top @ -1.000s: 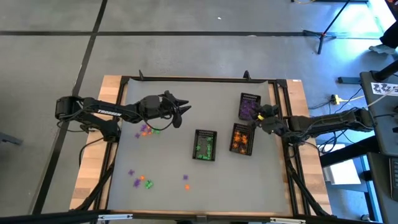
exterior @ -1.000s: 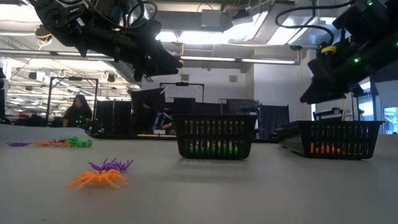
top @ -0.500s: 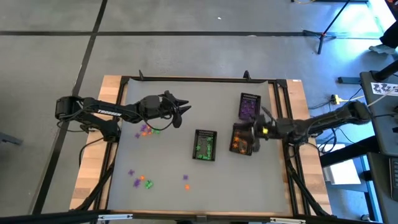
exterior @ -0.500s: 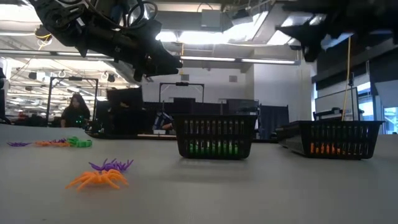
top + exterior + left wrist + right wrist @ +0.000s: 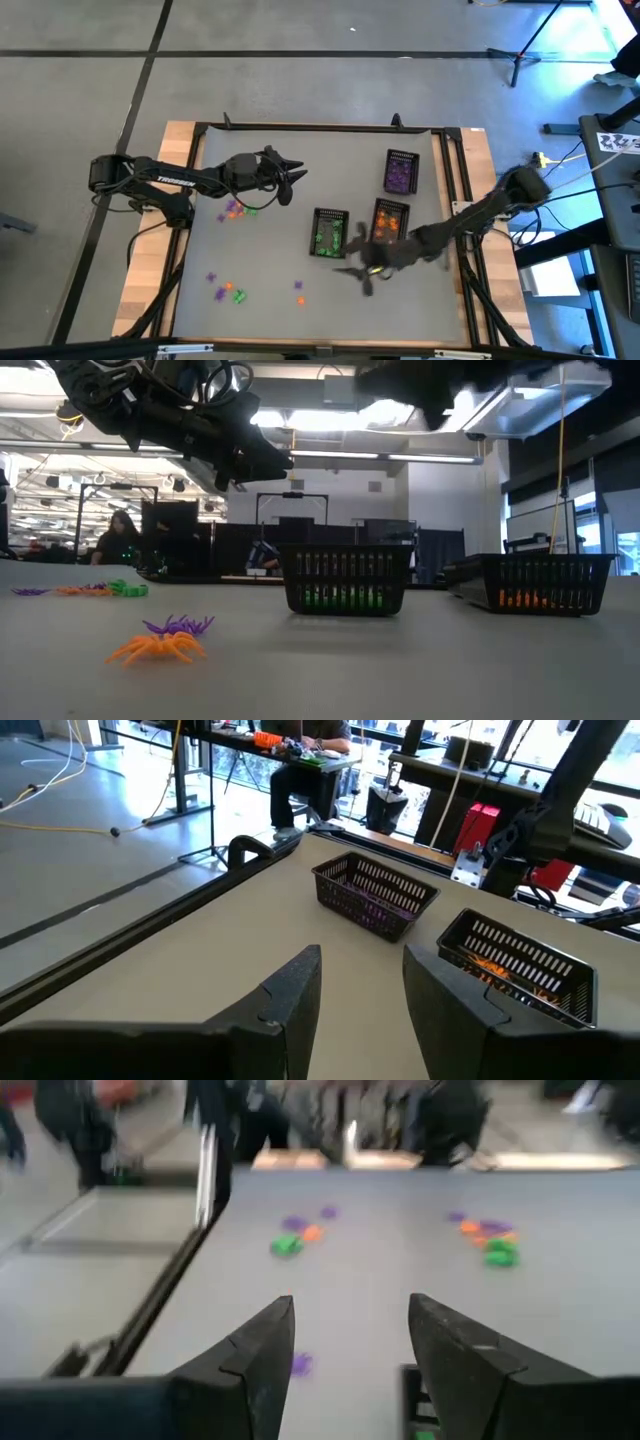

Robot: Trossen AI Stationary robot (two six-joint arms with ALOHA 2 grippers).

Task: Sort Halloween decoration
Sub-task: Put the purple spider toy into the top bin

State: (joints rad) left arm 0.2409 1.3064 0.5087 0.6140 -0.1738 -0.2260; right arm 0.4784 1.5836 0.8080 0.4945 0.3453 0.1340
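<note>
The Halloween decoration lies loose on the grey table: one small cluster (image 5: 238,209) at the far left, another (image 5: 226,291) near the front left, and an orange and a purple piece (image 5: 299,291) near the front middle. In the low view an orange spider (image 5: 155,648) and a purple one (image 5: 180,625) rest on their legs. My left gripper (image 5: 295,172) hovers part open over bare table, right of and behind the far left cluster, nothing between its fingers (image 5: 362,960). My right gripper (image 5: 355,272) is open and empty (image 5: 350,1315), in the air just in front of the green-filled basket (image 5: 329,233).
Three black mesh baskets stand right of the middle: one with green pieces, one with orange pieces (image 5: 389,221), and one with purple pieces (image 5: 400,172) farthest back. A black frame rail (image 5: 320,126) runs around the table. People and desks show in the room beyond.
My right gripper has swung fast from beside the purple and orange baskets toward the table's near edge and leftward, passing over the orange basket to a spot in front of the green one, turning as it went. The left arm and all trinkets have kept still.
</note>
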